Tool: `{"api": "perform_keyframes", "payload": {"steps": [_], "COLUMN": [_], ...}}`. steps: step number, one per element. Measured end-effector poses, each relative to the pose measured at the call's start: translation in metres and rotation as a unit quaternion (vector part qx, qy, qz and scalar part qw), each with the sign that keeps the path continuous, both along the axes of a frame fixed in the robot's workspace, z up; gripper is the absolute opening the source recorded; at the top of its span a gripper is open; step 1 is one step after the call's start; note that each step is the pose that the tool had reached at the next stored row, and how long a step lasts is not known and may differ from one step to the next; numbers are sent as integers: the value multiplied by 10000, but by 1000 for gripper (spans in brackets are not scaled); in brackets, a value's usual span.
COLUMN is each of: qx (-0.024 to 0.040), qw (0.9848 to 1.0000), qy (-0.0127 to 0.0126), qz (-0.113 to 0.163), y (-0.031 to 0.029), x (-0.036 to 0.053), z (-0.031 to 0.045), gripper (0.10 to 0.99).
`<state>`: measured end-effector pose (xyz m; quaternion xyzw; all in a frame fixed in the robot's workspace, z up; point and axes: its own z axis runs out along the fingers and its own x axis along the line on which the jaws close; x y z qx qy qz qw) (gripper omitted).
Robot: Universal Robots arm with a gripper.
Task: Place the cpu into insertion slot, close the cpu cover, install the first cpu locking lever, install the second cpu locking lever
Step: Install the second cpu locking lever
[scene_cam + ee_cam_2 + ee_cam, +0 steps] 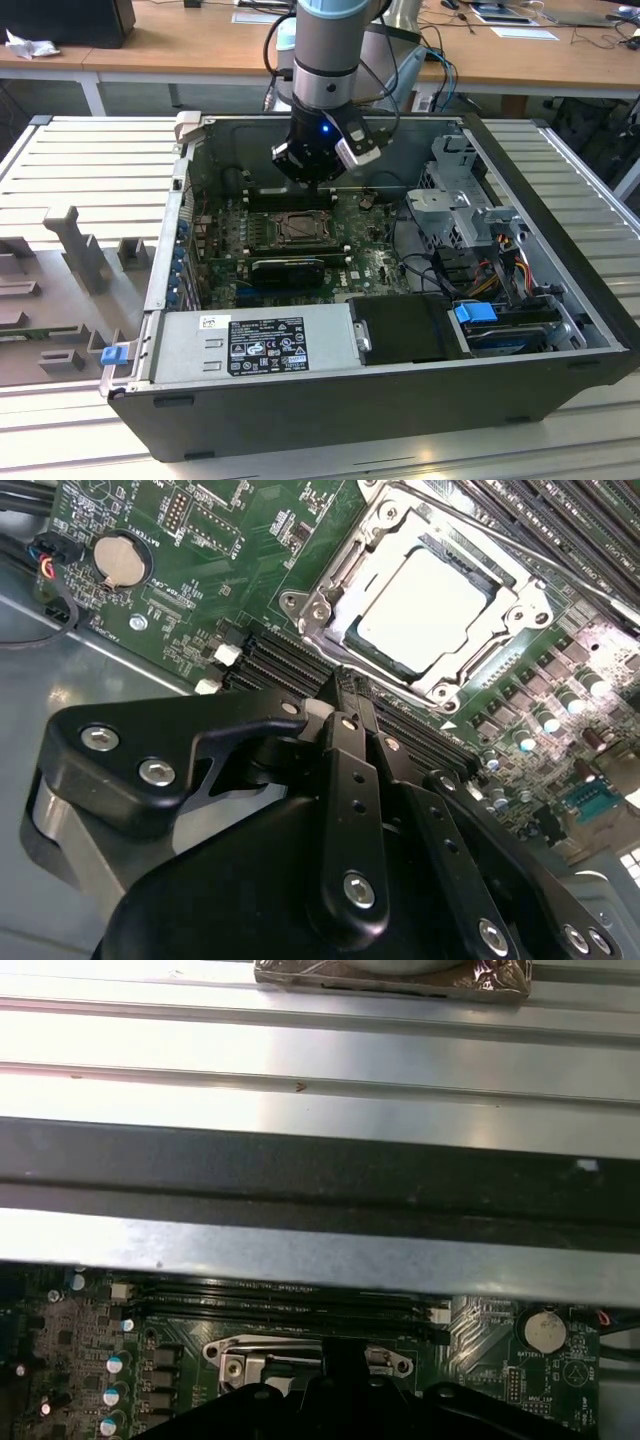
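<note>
Behind the grey slatted bench point(60, 160) runs a wooden desk, and on the bench lies an open computer case point(560, 330) with your arm reaching in. On its green motherboard point(200, 590) the cpu point(425, 605) already sits in the insertion slot point(505, 648), and the cpu cover point(395, 525) appears closed over it, framing the pale top. Your gripper point(345, 695) hangs just beyond the socket's far edge, fingers drawn together with nothing held between them. For the locking levers, I'd judge you want a slow, square descent, pressing the thin wire only and keeping clear of the memory slots point(280, 1295) beside the socket.
</note>
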<state>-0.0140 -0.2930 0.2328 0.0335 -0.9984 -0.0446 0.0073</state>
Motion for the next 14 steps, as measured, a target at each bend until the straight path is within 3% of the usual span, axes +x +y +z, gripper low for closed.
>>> {"api": "perform_keyframes", "payload": {"steps": [8, 14], "qx": [0, 0], "qw": [10000, 10000], "qy": [0, 0], "qz": [0, 0], "y": [-21, -70], "x": [0, 0], "z": [5, 4], "gripper": [106, 106]}}
